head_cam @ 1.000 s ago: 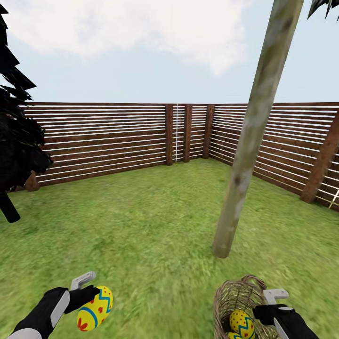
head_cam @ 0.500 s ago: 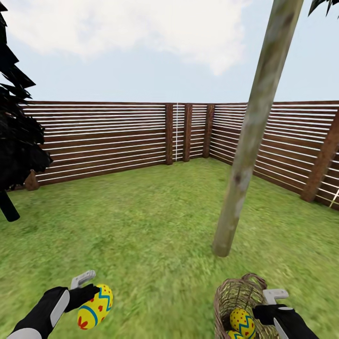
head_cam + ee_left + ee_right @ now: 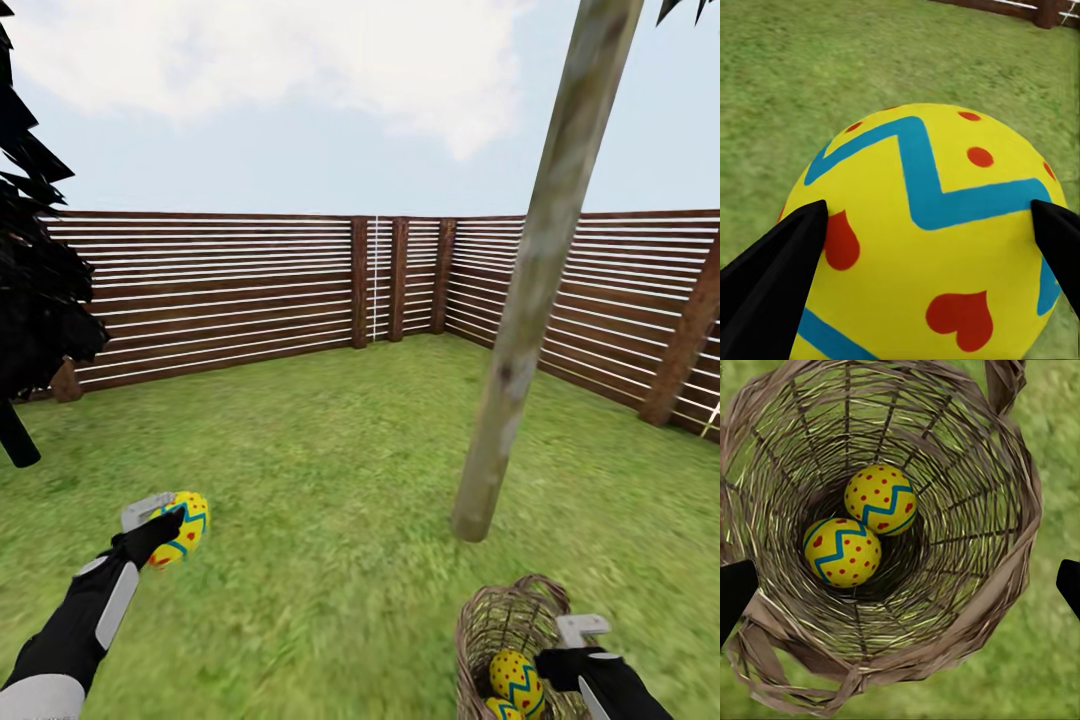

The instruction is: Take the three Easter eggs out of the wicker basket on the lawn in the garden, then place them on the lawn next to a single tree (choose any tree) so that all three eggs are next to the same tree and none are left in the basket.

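My left gripper (image 3: 160, 522) is shut on one yellow Easter egg (image 3: 183, 527) with blue zigzags and red marks, held above the lawn (image 3: 330, 450) at the left. Its black fingers (image 3: 772, 277) press on both sides of the egg (image 3: 922, 240). The wicker basket (image 3: 505, 625) stands at the lower right, just in front of the pale trunk of the tree (image 3: 480, 500). Two eggs (image 3: 515, 680) lie inside it, one (image 3: 880, 499) beside the other (image 3: 842, 551). My right gripper (image 3: 572, 650) hovers at the basket's right rim, open, looking down into the basket (image 3: 982, 607).
A brown slat fence (image 3: 250, 290) closes off the garden at the back and on the right. A dark, near-black tree (image 3: 35, 300) stands at the left edge. Open grass stretches between the two trees.
My left arm has carried its egg forward and a little to the left, away from me. The right gripper and the basket have stayed where they were.
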